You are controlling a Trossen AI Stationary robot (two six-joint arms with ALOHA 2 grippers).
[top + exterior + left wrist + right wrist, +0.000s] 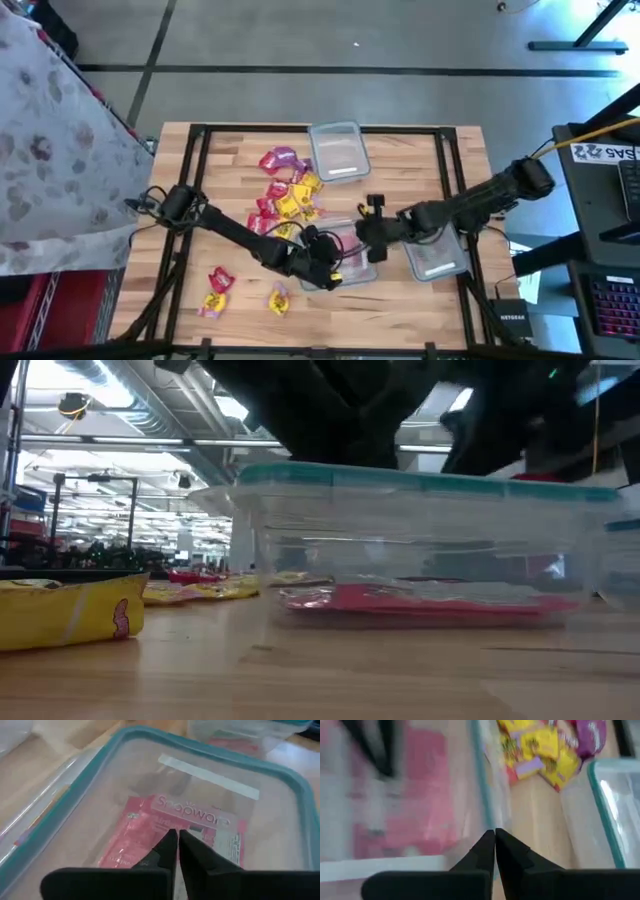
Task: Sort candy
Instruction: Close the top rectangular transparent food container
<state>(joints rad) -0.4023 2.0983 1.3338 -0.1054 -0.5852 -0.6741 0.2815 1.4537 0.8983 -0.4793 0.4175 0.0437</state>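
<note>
Candy: your loose pile of candy lies mid-tabletop, mostly red and yellow with one purple packet; three more packets lie near the front left edge.
Middle tub: you have a clear teal-rimmed tub holding a red packet.
Left gripper: you see it over that tub, fingers pressed together, holding nothing.
Right gripper: it hangs at the same tub's rim beside the pile, fingers together and empty.
Other tubs: one sits at the far edge, one to the right.
</note>
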